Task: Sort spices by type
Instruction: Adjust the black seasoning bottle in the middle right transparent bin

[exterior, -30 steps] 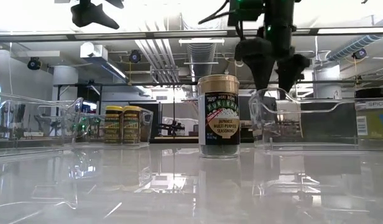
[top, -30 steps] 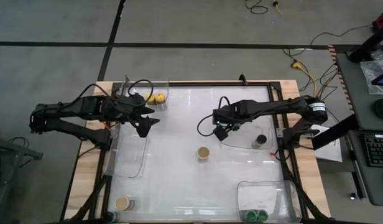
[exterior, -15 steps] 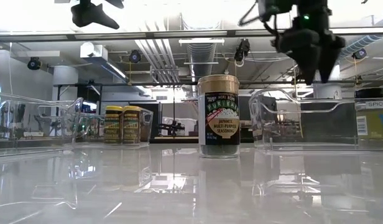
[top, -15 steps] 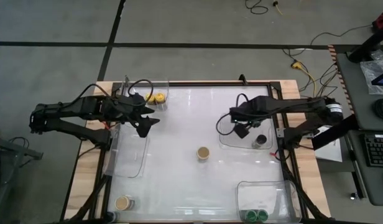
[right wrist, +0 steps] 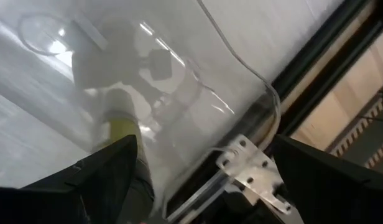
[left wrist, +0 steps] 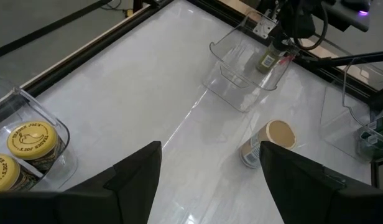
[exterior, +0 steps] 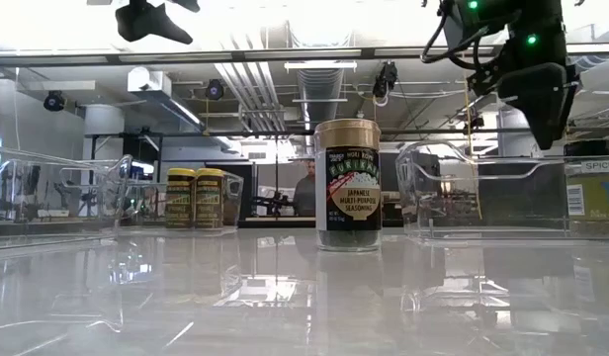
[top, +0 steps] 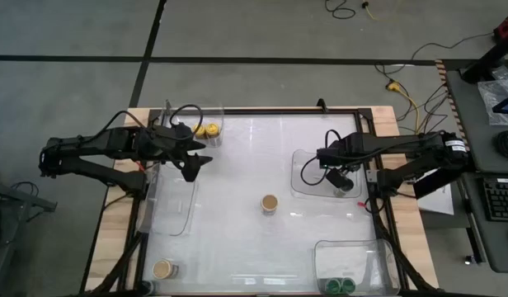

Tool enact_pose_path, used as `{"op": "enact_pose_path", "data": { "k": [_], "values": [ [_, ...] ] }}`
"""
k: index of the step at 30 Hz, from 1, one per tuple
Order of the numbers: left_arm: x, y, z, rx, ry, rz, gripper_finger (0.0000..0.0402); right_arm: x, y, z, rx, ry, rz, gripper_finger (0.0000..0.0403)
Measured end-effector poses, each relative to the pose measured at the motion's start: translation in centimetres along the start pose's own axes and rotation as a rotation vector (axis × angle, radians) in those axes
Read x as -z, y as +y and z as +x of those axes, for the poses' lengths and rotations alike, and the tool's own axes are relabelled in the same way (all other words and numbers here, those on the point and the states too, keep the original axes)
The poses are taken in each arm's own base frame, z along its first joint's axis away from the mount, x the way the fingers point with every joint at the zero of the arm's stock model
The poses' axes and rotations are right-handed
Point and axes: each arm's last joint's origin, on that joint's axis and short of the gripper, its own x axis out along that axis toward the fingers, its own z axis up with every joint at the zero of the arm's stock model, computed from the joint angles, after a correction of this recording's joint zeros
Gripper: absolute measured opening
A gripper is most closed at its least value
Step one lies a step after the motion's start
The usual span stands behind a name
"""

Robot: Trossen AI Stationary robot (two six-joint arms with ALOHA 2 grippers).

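Right claw (top: 340,176): hanging wide open over the clear tray (top: 305,186) at the bench's right edge, holding nothing, hovering just above the black-lid jar (top: 345,185) in that tray.
Left claw (top: 190,160): waiting above the bench's left side, partly open, gripping nothing.
Step in hand: judging by the pose, reaching for the black-lid jar in its tray.
Doing it well: coming straight down, keeping fingers (right wrist: 110,174) clear of the thin tray wall and the lid, avoiding any sideways drag likely tipping the jar.
Tan-lid jar (top: 270,203): standing alone mid-bench, well apart from every tray, probably next.
Axis: upright, long axis vertical, lid pointing up, label facing the low camera.
Approach advice: coming down from above, fingers straddling the lid, closing across the round body.
Yellow jars (top: 206,130): sitting together in the far-left tray, upright.
Green jars (top: 340,285): sitting side by side in the near-right tray.
Second tan jar (top: 163,268): standing near the near-left corner.
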Motion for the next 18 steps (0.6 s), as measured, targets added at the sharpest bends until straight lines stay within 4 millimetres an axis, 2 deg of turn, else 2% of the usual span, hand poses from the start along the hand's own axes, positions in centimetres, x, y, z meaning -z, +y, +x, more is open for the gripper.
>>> {"op": "enact_pose_path", "data": {
  "k": [18],
  "values": [
    [0.00,-0.01,0.01,0.001,0.000,-0.015,0.0256,0.73,-0.23,0.26,-0.015,0.114,-0.015,0.0364]
  ]
}}
